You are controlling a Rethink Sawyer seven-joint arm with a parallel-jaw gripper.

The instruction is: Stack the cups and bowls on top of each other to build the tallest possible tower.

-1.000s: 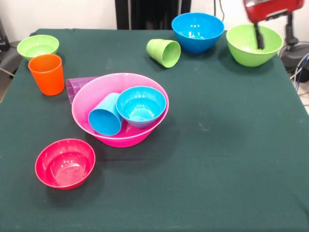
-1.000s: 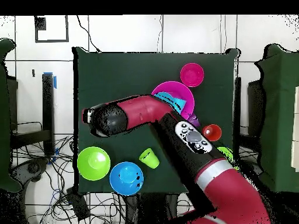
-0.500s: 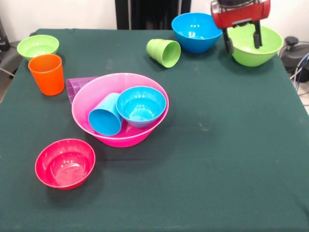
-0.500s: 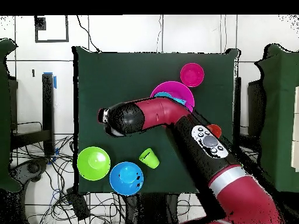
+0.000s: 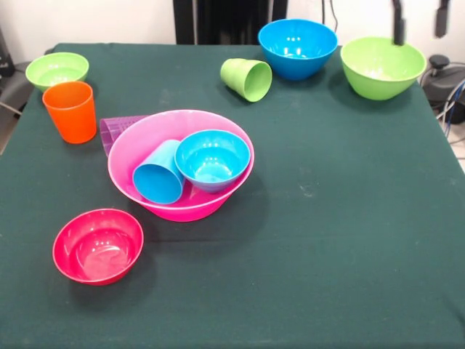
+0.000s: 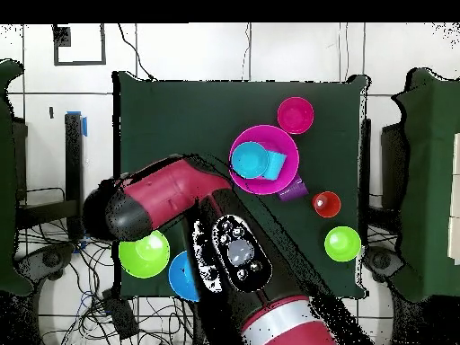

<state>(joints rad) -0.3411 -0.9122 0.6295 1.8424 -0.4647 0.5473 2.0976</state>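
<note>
Gripper fingertips hang apart and empty above the medium green bowl at the table's corner, suggesting a descent to grasp its rim before carrying it to the pink bowl.

We note a green-clothed table bearing a pink bowl centrally, bowls and cups toward the edges.

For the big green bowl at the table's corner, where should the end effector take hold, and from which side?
Grip the rim of the big green bowl from straight above, one finger inside and one outside. It sits upright, mouth up, with a thin lip and sloped walls too wide to span. The end effector hangs above it, fingers apart. The blue bowl crowds one side, so probably take the opposite rim.
</note>
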